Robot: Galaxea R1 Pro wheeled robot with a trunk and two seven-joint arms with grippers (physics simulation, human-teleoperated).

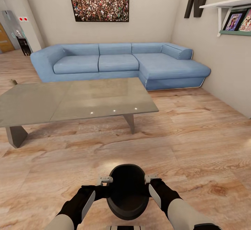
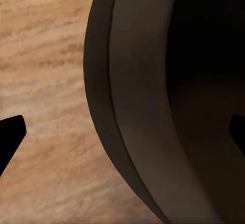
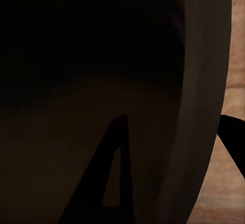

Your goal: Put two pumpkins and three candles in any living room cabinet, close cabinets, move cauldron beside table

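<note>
A black cauldron [image 1: 128, 191] hangs low in front of the robot, above the wooden floor [image 1: 195, 146], carried between both arms with its wide mouth facing up toward the head camera. The left gripper [image 1: 105, 180] sits at the rim's left side and the right gripper [image 1: 150, 178] at its right, so each arm is equally close to the pot. In both wrist views 1 finger lies inside the bowl and 1 outside, straddling the cauldron's wall; each gripper appears to be pinching the rim, though actual contact cannot be confirmed. The large grey table [image 1: 75, 101] stands straight ahead and slightly left, well apart from the cauldron, with bare floor between. Its long axis runs left to right across the view. A blue sofa [image 1: 118, 64] sits behind it. The cauldron likely still needs carrying forward to rest beside the table's near edge.
</note>
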